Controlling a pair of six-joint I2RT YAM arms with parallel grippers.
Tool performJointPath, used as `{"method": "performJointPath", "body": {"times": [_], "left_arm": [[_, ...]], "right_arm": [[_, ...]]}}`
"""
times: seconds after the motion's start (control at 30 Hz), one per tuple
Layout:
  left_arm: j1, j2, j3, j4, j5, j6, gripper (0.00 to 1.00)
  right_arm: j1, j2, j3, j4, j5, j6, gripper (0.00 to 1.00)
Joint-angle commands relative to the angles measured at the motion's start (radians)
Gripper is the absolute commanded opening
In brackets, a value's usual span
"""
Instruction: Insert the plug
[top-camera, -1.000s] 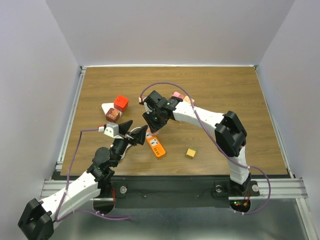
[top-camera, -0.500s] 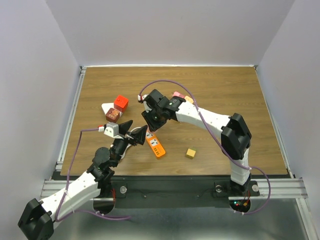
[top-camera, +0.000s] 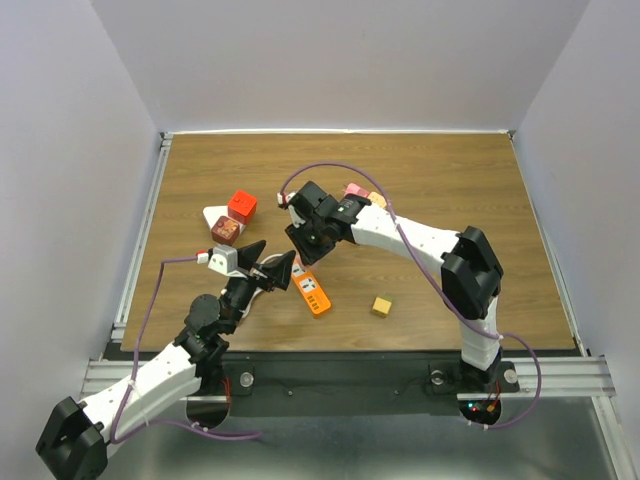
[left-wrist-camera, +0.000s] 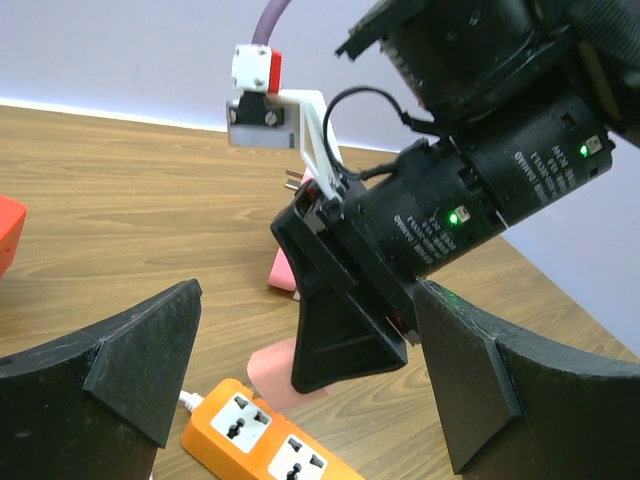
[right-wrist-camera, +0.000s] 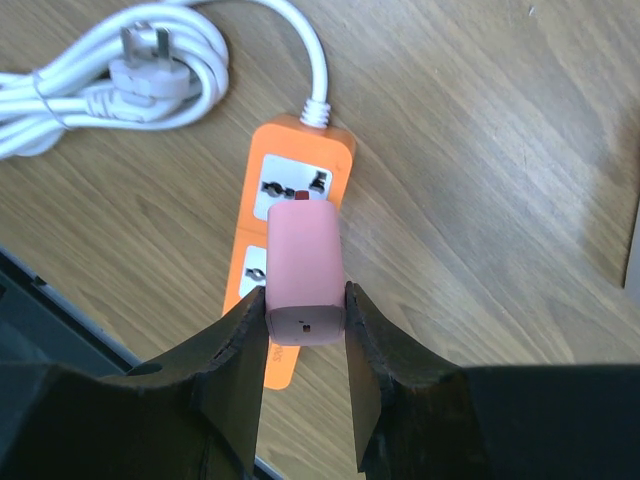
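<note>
Wooden table carries an orange power strip; over it, the right gripper pinches the pink plug between both fingers, while the left gripper stands spread wide nearby.

A wood-grain desk fills the middle, boxed in by plain pale grey walls at 9, 12 and 3 o'clock. An aluminium rail lines its 9 o'clock edge. The light is even.
</note>
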Motion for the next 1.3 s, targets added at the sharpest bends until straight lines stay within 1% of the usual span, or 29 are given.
{"method": "performJointPath", "body": {"times": [0.0, 0.43, 1.27], "left_arm": [[0.004, -0.005, -0.032, 0.056, 0.009, 0.016, 0.99], [0.004, -0.006, -0.032, 0.056, 0.009, 0.016, 0.99], [0.005, -0.006, -0.034, 0.058, 0.013, 0.016, 0.99]], "right_arm": [[0.007, -0.017, -0.026, -0.019, 0.012, 0.011, 0.0], [0.007, -0.002, -0.026, -0.019, -0.002, 0.008, 0.0], [0.007, 0.072, 0.043, -0.028, -0.016, -0.009, 0.0]]}}
